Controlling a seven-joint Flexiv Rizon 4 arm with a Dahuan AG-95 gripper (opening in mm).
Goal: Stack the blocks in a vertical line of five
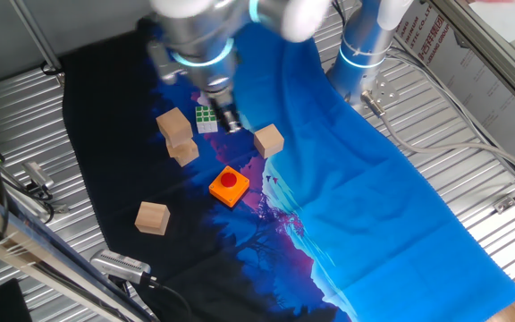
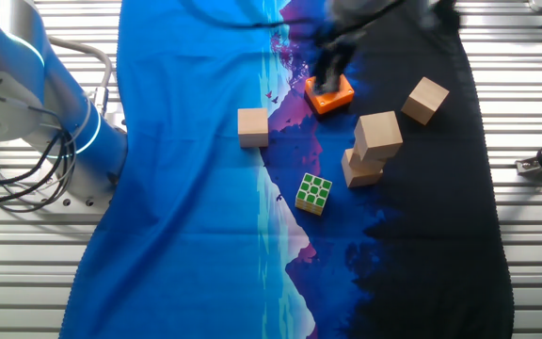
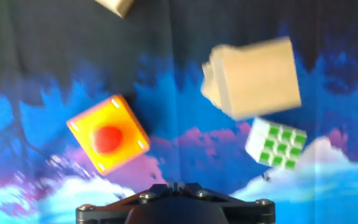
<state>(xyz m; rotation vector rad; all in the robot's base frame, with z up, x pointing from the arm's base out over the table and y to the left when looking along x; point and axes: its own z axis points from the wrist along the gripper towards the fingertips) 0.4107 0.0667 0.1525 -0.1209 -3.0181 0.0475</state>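
Hovering above the middle of the cloth-covered bench, the claw (image 1: 231, 121) hangs well above the ground between a green-and-white puzzle cube (image 1: 206, 119) and a lone block (image 1: 269, 140), with nothing visibly held; it stands closed, the fingers shut together. Nearest the front edge in one fixed view, a single block (image 1: 152, 217) sits alone on the black part of the cloth (image 1: 401, 206), well apart from the rest. Next comes the orange button pad (image 1: 229, 186), roughly mid-bench. Beyond it stands the two-block stack (image 1: 179, 136), the upper cube twisted slightly off square from the lower. The move ahead likely turns on this: the lone block lies to one side of the claw and the stack to the other, with the puzzle cube between claw and stack. Only four blocks show in any view; a fifth is not visible.

From the opposite side, the other fixed view separates the stack (image 2: 373, 148) clearly into two tiers, places the lone block (image 2: 252, 127) on the blue half of the cloth, and sets the far single block (image 2: 426, 100) toward the black edge. The hand view, looking down, shows the stack's top face (image 3: 257, 78), puzzle cube and button pad, a corner of another block at the top edge, and the gripper's black finger mount.
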